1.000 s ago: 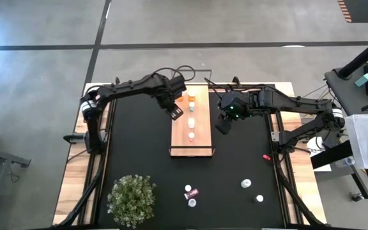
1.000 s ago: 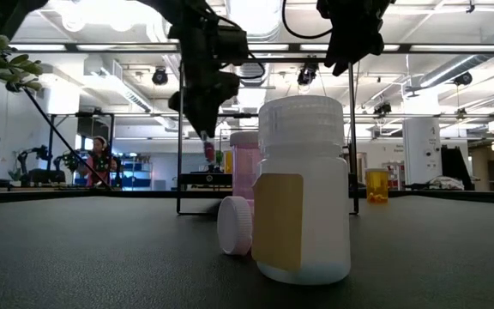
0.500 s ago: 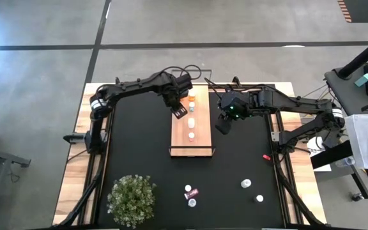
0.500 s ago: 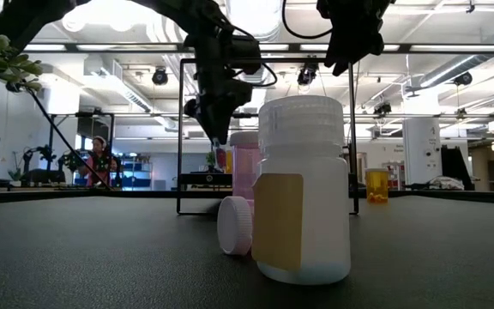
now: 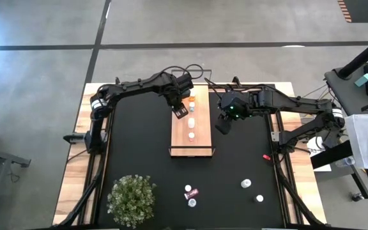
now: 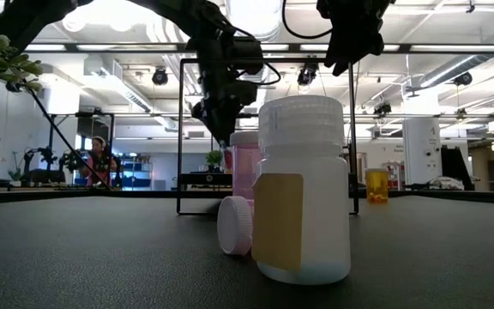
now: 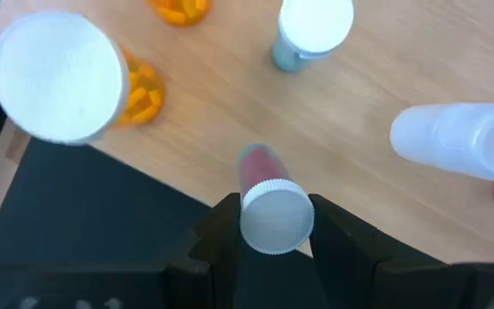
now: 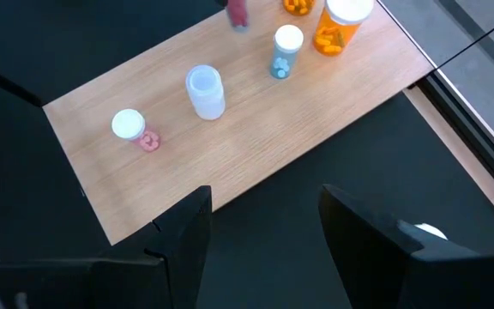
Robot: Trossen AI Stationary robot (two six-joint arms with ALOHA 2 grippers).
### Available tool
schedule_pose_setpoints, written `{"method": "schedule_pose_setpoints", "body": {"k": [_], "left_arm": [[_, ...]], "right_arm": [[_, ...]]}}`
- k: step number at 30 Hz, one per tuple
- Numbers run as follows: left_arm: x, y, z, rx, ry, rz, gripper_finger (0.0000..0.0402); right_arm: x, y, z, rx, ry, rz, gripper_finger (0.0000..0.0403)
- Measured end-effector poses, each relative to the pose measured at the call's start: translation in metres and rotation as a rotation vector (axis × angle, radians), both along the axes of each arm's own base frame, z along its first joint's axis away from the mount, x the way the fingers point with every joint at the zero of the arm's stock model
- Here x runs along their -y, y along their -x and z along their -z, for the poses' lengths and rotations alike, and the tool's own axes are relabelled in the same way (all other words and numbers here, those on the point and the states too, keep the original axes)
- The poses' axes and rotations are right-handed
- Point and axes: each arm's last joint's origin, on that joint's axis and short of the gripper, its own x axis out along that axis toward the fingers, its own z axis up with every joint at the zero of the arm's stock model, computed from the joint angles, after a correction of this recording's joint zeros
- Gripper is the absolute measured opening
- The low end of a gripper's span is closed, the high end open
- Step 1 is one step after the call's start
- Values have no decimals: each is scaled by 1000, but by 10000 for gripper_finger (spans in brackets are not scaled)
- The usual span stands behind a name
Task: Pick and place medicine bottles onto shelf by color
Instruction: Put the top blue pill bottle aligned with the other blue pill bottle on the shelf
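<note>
The light wood shelf (image 5: 200, 142) lies at the far middle of the black mat. Several bottles stand on it: two orange ones (image 7: 58, 77) (image 8: 340, 22), a blue one (image 7: 314, 29), a clear one (image 8: 204, 91) and a pink one (image 8: 132, 129). My left gripper (image 5: 179, 108) is over the shelf's left edge near its far end, shut on a small pink bottle with a white cap (image 7: 274, 215). My right gripper (image 5: 223, 124) hovers open and empty just right of the shelf, and it shows in its own wrist view (image 8: 264, 232). My left gripper pinches the pink bottle at its white cap (image 7: 274, 225) between its two fingers (image 7: 223, 225), one on either side. The fingers come from above, pointing down. The bottle stands upright below them over the shelf's wood; whether its bottom touches the wood I cannot tell.
Loose bottles lie on the mat near the front: a white one (image 6: 303, 189) with a pink one (image 6: 245, 163) beside it, and two more to the right (image 5: 245, 183) (image 5: 259, 198). A bushy green plant (image 5: 131, 198) stands at the front left. Wire rails stand at the shelf's ends (image 5: 191, 153).
My left gripper has carried the pink bottle toward the table's right edge and a little toward the far edge, from beside the shelf's left edge to over it. It has stayed shut on the bottle.
</note>
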Motion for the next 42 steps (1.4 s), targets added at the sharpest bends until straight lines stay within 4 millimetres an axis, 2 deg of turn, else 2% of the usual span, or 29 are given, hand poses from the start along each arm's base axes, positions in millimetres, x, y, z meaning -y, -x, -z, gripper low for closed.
{"method": "schedule_pose_setpoints", "body": {"k": [8, 14, 25, 42], "left_arm": [[-1, -1, 0, 4, -23, 36, 109], [-1, -1, 10, -3, -29, 58, 109], [-9, 2, 13, 7, -42, 40, 109], [-9, 0, 14, 22, -45, 27, 109]], "right_arm": [[0, 0, 0, 0, 0, 0, 206], [0, 0, 0, 0, 0, 0, 206], [0, 0, 0, 0, 0, 0, 206], [0, 0, 0, 0, 0, 0, 206]]}}
